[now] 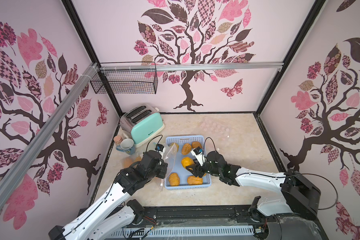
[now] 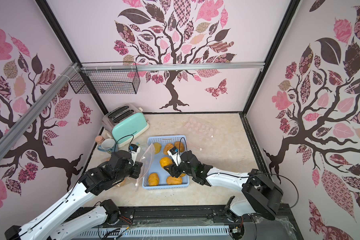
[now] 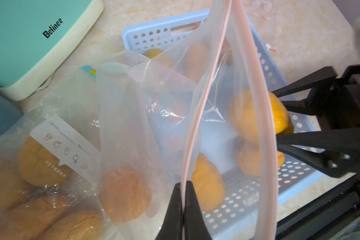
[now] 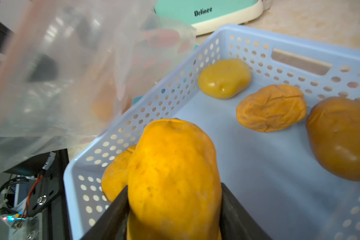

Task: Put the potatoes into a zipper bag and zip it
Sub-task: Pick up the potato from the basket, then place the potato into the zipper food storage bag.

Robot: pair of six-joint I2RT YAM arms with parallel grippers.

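In both top views, your left gripper (image 1: 164,166) is pressed together on the edge of the clear zipper bag (image 1: 172,158), which stands upright against the left side of the blue basket (image 1: 185,138). Your right gripper (image 1: 192,167) is clamped around one potato (image 1: 186,162) over the middle of the basket, and the other potatoes (image 1: 174,179) lie loose on its floor. In the left wrist view, your left fingers (image 3: 175,207) meet on the pink zipper strip (image 3: 208,93), and the mouth gapes wide beyond them. Through the film you see the right gripper (image 3: 275,115) holding its potato (image 3: 256,112). More potatoes show through clear plastic (image 3: 50,128) lying on the table (image 3: 299,31) by the mint toaster (image 3: 29,41); you cannot tell whether that is the same bag. In the right wrist view, the potato (image 4: 173,170) sits tight between both jaws, above another at the basket wall nearest the zipper bag (image 4: 60,72), with three more further along the floor.
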